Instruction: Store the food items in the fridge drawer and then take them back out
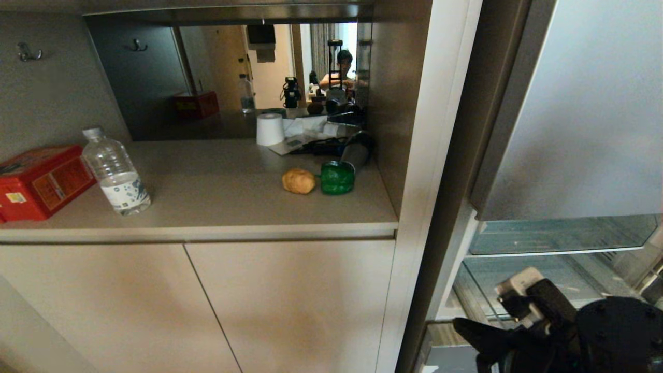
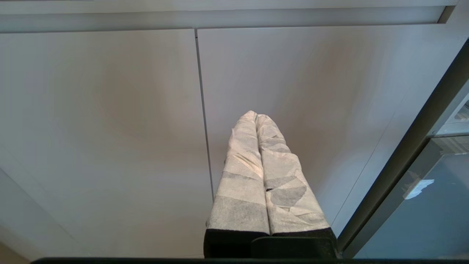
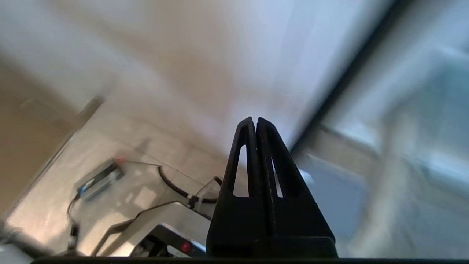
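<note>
Tan potato (image 1: 298, 181) touches glossy green pepper (image 1: 337, 177) (both on counter).

Potato (image 1: 298, 181): tan-yellow, matt. Bell pepper (image 1: 337, 177): glossy bright green. Counter (image 1: 217, 207): plain beige-grey; cabinet doors (image 1: 207, 305) below it a paler beige. Box (image 1: 39, 181) at the counter's left edge: red with orange-yellow label panels. Bottle (image 1: 115, 173): clear, white cap, white label with blue print. Paper roll (image 1: 270, 129): white. Fridge door (image 1: 580, 114): silver-grey; drawer glass (image 1: 559, 235) tinted blue-green. Left gripper (image 2: 255, 116): fingers wrapped in white tape with grey patches, black base. Right gripper (image 3: 255, 121): solid black.
</note>
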Tool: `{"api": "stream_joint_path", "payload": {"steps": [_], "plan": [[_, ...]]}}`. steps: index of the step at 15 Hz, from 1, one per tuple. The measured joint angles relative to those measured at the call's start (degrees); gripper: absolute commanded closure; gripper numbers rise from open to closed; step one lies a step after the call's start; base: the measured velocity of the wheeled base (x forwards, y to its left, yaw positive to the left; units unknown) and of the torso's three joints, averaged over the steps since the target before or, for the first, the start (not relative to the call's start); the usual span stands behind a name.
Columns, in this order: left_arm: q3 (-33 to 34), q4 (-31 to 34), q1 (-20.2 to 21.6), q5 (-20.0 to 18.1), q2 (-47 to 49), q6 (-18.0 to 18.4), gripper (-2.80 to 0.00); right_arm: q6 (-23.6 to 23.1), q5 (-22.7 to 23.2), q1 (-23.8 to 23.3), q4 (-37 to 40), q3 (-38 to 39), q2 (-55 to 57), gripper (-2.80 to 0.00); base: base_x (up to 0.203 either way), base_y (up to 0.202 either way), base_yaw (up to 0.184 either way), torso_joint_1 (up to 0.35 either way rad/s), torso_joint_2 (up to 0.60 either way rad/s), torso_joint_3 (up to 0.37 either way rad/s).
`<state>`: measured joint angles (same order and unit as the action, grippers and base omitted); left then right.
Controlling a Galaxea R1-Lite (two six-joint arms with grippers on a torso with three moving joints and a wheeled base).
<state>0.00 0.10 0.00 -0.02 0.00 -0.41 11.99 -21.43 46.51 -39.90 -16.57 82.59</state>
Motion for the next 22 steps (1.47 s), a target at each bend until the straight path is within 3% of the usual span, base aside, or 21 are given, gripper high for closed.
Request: {"api": "stream_joint_path", "payload": {"steps": [2,4,8,9,11,14,18,22], "plan": [[0.0,0.0,0.0,0.0,0.0,0.0,0.00,1.4,0.8,-9.8,-3.6,3.6,-1.0,0.00,0.000,0.000,0.000,0.000,0.00,0.000],[0.0,0.0,0.0,0.0,0.0,0.0,0.00,0.3,5.4,-28.2,-7.9,6.9,-1.4,0.00,0.000,0.000,0.000,0.000,0.00,0.000],[0.0,0.0,0.0,0.0,0.0,0.0,0.00,-3.7,19.3,-68.6,-12.3,11.5,-5.1,0.00,0.000,0.000,0.000,0.000,0.00,0.000],[0.0,0.0,0.0,0.0,0.0,0.0,0.00,-4.9,22.5,-76.9,-13.1,12.9,-6.9,0.00,0.000,0.000,0.000,0.000,0.00,0.000],[0.0,0.0,0.0,0.0,0.0,0.0,0.00,-6.6,27.4,-87.4,-13.5,15.5,-11.7,0.00,0.000,0.000,0.000,0.000,0.00,0.000],[0.0,0.0,0.0,0.0,0.0,0.0,0.00,-7.4,30.3,-91.4,-11.4,16.4,-17.5,0.00,0.000,0.000,0.000,0.000,0.00,0.000],[0.0,0.0,0.0,0.0,0.0,0.0,0.00,-3.8,31.2,-92.0,-7.9,16.6,-15.9,0.00,0.000,0.000,0.000,0.000,0.00,0.000],[0.0,0.0,0.0,0.0,0.0,0.0,0.00,-4.1,32.6,-92.0,-7.9,16.3,-11.7,0.00,0.000,0.000,0.000,0.000,0.00,0.000]]}}
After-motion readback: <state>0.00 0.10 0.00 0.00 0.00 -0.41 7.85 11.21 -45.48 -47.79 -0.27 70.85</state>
